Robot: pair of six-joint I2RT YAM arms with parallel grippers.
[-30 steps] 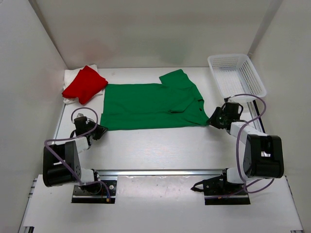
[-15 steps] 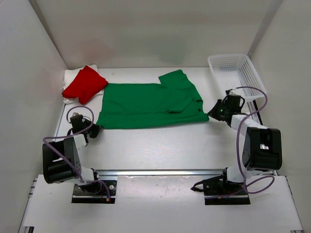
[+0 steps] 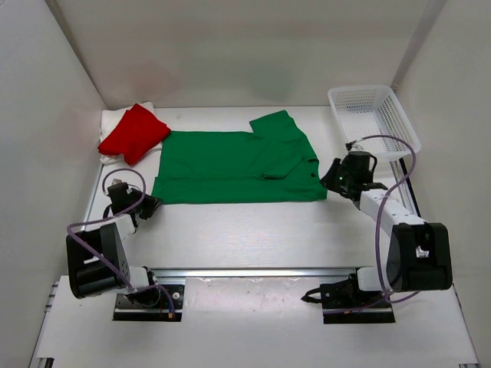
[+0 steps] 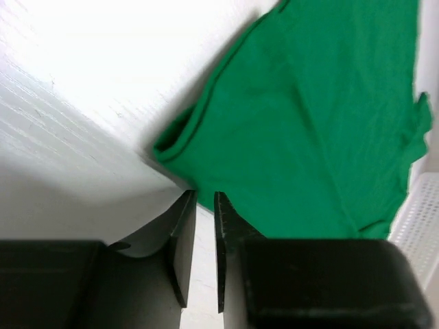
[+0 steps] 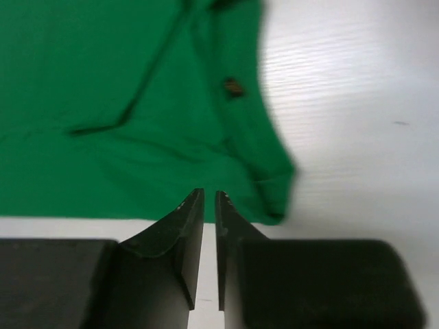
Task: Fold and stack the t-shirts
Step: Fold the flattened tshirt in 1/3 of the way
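**Along the near edge: two done, one to finish**

Left of centre in the overhead view, our left gripper (image 3: 148, 205) has its jaws drawn narrow, with a sliver of bare table (image 3: 245, 230) showing between them and nothing pinched. Its wrist view puts the rolled-over corner of the green t-shirt (image 3: 230, 165) right at the fingertips, slightly up and to the left. We cannot tell whether they touch it.

Right of centre, our right gripper (image 3: 331, 178) is just as narrow and also holds nothing. In its wrist view the tips sit over the shirt's near edge, and the curled corner lies just to their right.

Between the two grippers, the green shirt lies spread almost flat across the middle of the frame, with one sleeve pointing toward the top. We judge it partly folded.

At the upper left, the red t-shirt (image 3: 134, 132) sits as a small folded pad on top of the cream-white t-shirt (image 3: 112, 119), which peeks out beneath it. That part of the stack looks finished.

What remains, as we read it, is folding the green shirt the rest of the way and setting it on that pile. The white mesh basket (image 3: 360, 89) at the upper right plays no part.
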